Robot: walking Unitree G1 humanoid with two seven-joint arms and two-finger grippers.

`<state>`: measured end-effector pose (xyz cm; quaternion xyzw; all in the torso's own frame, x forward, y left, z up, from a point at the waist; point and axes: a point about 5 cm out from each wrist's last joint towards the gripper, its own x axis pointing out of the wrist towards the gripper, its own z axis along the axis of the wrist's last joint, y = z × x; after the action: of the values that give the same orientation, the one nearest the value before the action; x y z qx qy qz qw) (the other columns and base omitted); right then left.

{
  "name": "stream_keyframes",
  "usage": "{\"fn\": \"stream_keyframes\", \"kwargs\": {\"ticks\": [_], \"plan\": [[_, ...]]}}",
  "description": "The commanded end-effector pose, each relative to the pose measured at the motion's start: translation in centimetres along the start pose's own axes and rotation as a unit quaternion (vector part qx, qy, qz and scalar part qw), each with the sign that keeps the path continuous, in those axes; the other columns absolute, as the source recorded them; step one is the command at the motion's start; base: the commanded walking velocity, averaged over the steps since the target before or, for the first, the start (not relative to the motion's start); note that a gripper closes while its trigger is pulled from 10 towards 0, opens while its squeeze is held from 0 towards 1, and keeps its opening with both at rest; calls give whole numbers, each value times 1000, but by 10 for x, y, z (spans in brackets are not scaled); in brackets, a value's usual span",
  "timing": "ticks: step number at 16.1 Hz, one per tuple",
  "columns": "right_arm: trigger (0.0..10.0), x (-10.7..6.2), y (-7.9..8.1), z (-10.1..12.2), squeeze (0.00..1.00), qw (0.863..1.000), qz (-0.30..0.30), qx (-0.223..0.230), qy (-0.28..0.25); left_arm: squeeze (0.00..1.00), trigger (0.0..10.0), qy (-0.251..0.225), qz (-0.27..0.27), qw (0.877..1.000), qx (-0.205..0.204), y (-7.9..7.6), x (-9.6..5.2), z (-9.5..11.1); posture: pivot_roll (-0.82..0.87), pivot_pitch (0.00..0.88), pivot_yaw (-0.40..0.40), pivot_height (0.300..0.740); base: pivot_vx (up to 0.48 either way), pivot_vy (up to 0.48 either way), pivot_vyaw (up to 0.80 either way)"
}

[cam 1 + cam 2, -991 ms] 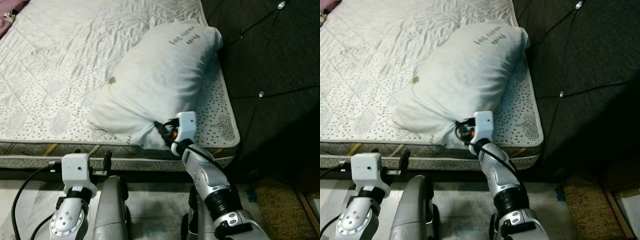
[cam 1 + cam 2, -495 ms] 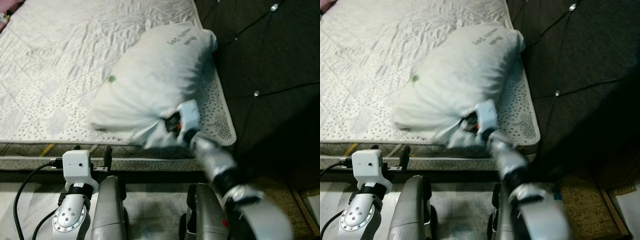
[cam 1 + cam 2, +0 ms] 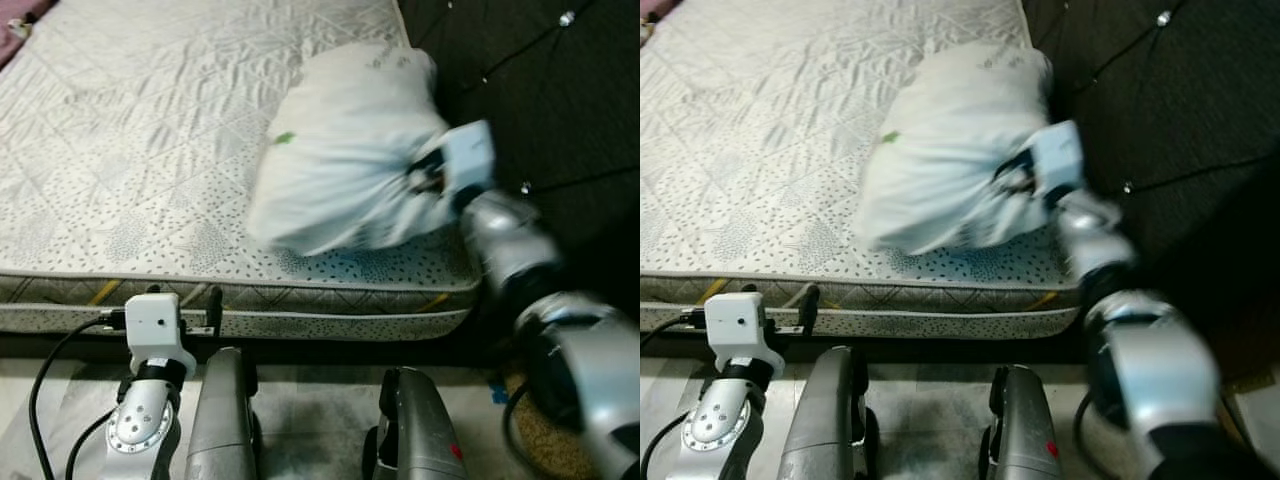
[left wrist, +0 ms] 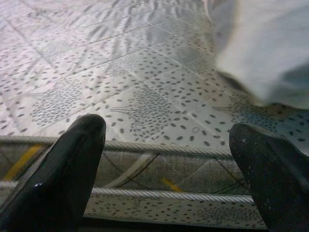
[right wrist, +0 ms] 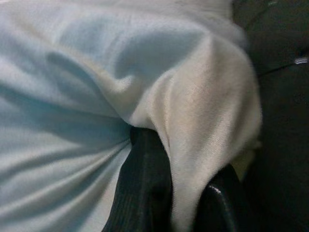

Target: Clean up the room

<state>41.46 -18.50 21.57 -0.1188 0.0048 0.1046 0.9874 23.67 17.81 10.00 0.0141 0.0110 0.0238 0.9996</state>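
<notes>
A white pillow [image 3: 345, 150] lies on the quilted mattress [image 3: 150, 130] near the dark headboard, blurred by motion. My right gripper [image 3: 425, 178] is shut on a fold of the pillow's near corner; in the right wrist view its black fingers [image 5: 149, 188] pinch the white cloth [image 5: 193, 130]. My left gripper [image 4: 166, 169] stands open in front of the mattress edge [image 4: 159, 150], low at the front left, with nothing between its fingers.
A dark tufted headboard [image 3: 540, 90] runs along the right of the bed. The mattress's front edge [image 3: 300, 295] has a piped seam. Pale floor [image 3: 310, 420] and my legs lie below. A brown rug [image 3: 520, 440] is at the lower right.
My right arm has swung to the right and further onto the bed, dragging the pillow's near corner toward the headboard. The pillow has bunched up. The left arm has stayed in place.
</notes>
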Motion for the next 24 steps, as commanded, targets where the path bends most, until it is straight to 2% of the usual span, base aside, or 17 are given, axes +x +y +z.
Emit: {"fn": "stream_keyframes", "kwargs": {"ticks": [1,2,5,6,9,10,15,18,20,22,24], "plan": [[0,2,-16,34,0,998,-25,-7,-54,0,10000,9,-5,1000,3,0,-3,-5,181,147,-20,570,0,0,0],[0,1,-25,47,0,997,-39,-20,-63,0,10000,8,-4,1000,5,2,-1,-5,183,146,-18,570,0,0,0],[0,1,-30,53,0,997,-44,-25,-61,0,10000,6,-4,1000,6,2,2,-4,181,144,-16,570,0,0,0],[0,1,-27,47,0,998,-28,-26,-51,0,10000,4,-8,1000,4,-1,2,-4,179,141,-17,570,0,0,0],[0,-8,-21,0,0,999,-16,35,-22,0,10000,8,-8,1000,1,-3,-2,-7,170,133,-19,570,0,0,0],[0,-15,-17,-25,0,996,-20,82,-16,0,10000,10,-8,1000,1,-2,-3,-9,167,133,-10,570,0,0,0],[0,-42,10,-82,0,988,-35,149,-33,0,10000,17,-28,999,6,-2,0,-10,138,138,43,570,0,0,0],[0,-64,35,-94,0,981,-35,180,-57,0,10000,23,-40,999,7,-2,-1,-11,116,163,63,570,0,0,0],[0,-82,55,-104,0,982,-26,180,-48,0,10000,34,-48,998,0,-8,-6,-15,98,192,64,570,0,0,0],[0,-84,60,-100,0,984,-19,175,-41,0,10000,38,-51,998,-5,-12,-9,-17,97,217,58,570,0,0,0],[0,-75,55,-90,0,986,-9,161,-42,0,10000,42,-48,998,-8,-11,-13,-17,97,237,43,570,0,0,0]]}}
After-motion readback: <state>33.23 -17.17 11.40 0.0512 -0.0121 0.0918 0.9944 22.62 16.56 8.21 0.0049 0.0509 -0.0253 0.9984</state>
